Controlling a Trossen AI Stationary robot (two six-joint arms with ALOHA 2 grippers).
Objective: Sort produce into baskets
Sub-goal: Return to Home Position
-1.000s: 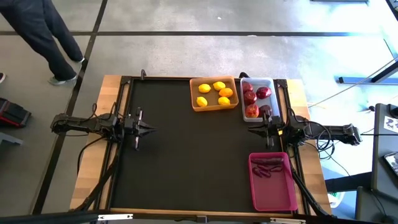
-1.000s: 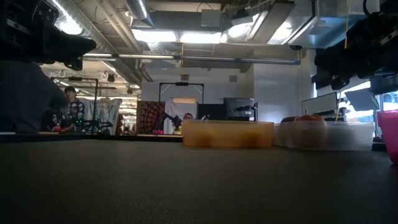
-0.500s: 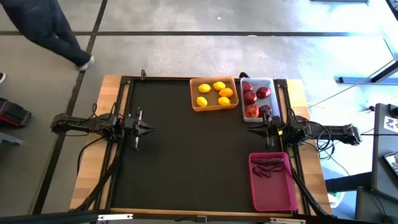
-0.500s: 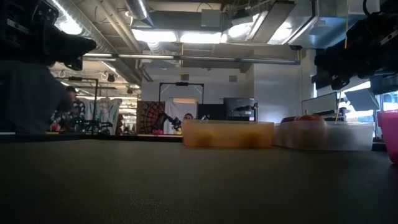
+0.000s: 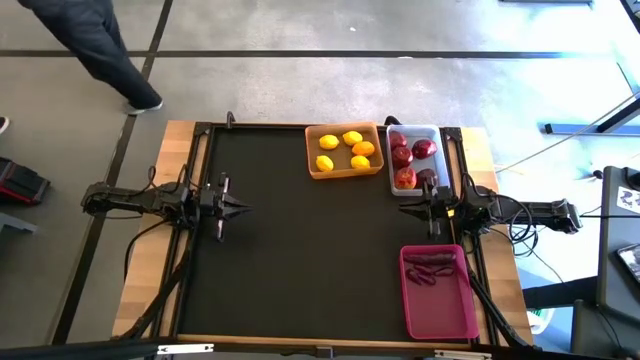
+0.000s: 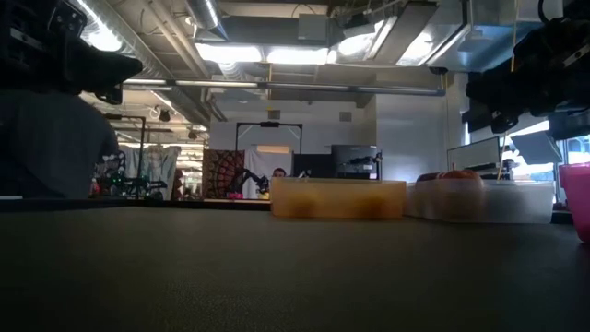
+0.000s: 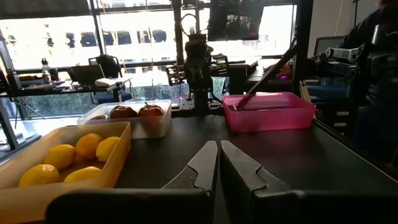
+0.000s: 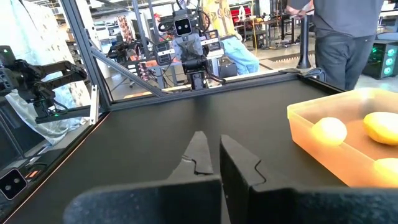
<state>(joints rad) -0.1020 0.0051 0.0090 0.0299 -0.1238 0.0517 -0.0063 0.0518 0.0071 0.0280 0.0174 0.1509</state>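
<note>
Surface [image 5: 300, 250]: black matt mat, finely textured; bare wood border [image 5: 481, 150]. Orange basket [image 5: 312, 152], white basket [image 5: 392, 172]: smooth translucent plastic. Pink basket [image 5: 445, 312]: glossy plastic. Apples [image 5: 402, 156]: shiny skin. Lemons [image 5: 328, 141]: duller. Floor [image 5: 300, 90]: smooth concrete.

The orange basket [image 5: 309, 150] sits at the far edge of the worktop [image 5: 290, 250], holding four yellow lemons [image 5: 328, 141] and one orange-tinted citrus [image 5: 363, 148]. Just beside it, toward the right arm's side, the white basket [image 5: 415, 128] holds red apples [image 5: 402, 157]. The longer pink basket [image 5: 445, 310] lies apart at the near right corner, with dark purple pieces [image 5: 430, 266] at its far end.
</note>
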